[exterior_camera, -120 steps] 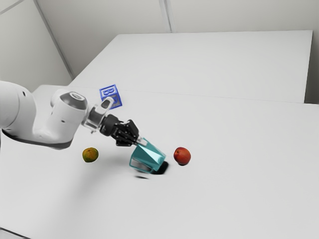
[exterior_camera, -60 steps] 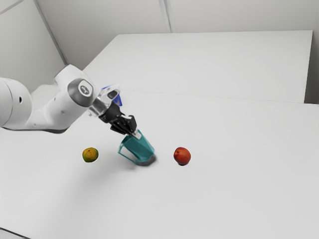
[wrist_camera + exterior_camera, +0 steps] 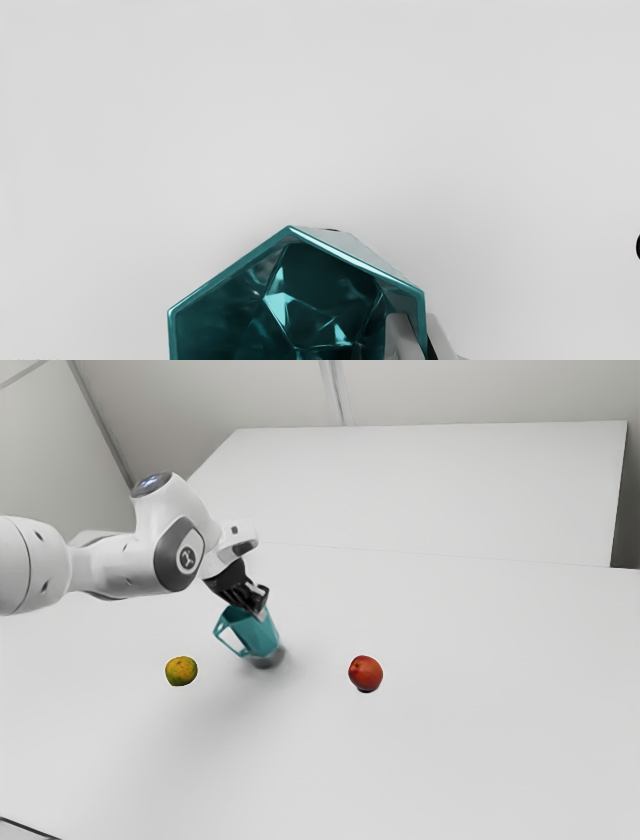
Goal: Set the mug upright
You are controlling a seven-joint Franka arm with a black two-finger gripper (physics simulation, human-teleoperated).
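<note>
Our arm (image 3: 130, 567) enters from the exterior view's left and angles down to the teal mug (image 3: 257, 634). Our gripper (image 3: 258, 613) is clamped on the mug at its rim: in the wrist view, one pale finger (image 3: 400, 334) is seated inside the opening and the other is set against the outside, with the mug's wall between the two.

Mug attitude: tilted, not fully upright. The open end faces up toward our gripper and leans to the exterior view's left; the base is offset to the exterior view's right. The handle (image 3: 228, 646) projects toward the exterior view's left. In the wrist view, we look through the angular, many-sided rim into the faceted interior and down to the bottom.

Mug position: over the white table (image 3: 450, 760), between the two fruits but set farther back than both, and nearer to the orange-and-green fruit (image 3: 181, 671) than to the red fruit (image 3: 365, 673). A dark shadow lies at the base. The base is small and shaded in the exterior view, so we cannot tell for certain whether it touches the table or is held just above it.

Both fruits rest on the table, apart from the mug and from our gripper.
</note>
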